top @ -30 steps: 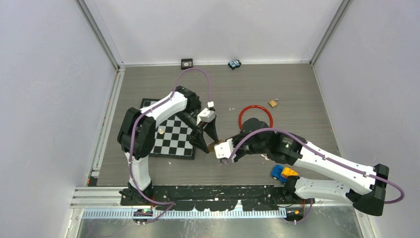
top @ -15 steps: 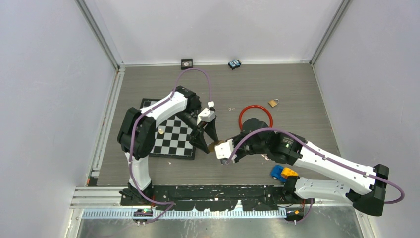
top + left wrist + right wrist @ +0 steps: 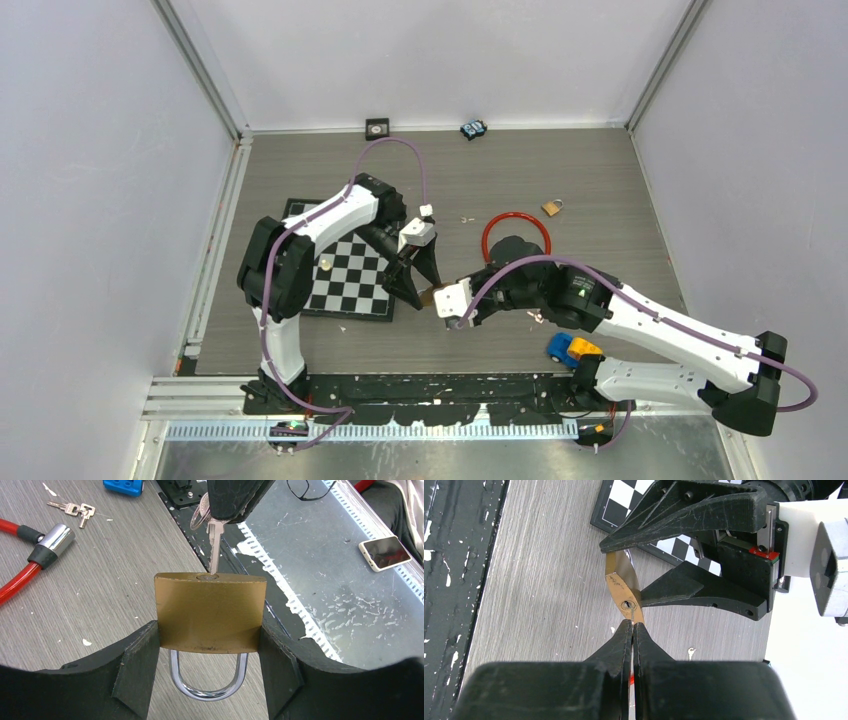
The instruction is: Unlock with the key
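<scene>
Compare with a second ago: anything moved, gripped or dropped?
Nothing visibly changed in the top view. The left gripper still clamps the brass padlock, and the right gripper still pinches the key with its tip at the keyhole. Chessboard, red cable lock and toy car lie as before.

Top cam wide — wrists share padlock (image 3: 210,612)

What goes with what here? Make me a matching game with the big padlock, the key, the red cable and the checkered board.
1 big padlock
2 key
3 red cable
4 checkered board

A pinched in the right tool
B black and white squares
C clamped in the left tool
D looped, nothing holding it

Pairs: 1-C, 2-A, 3-D, 4-B
</scene>
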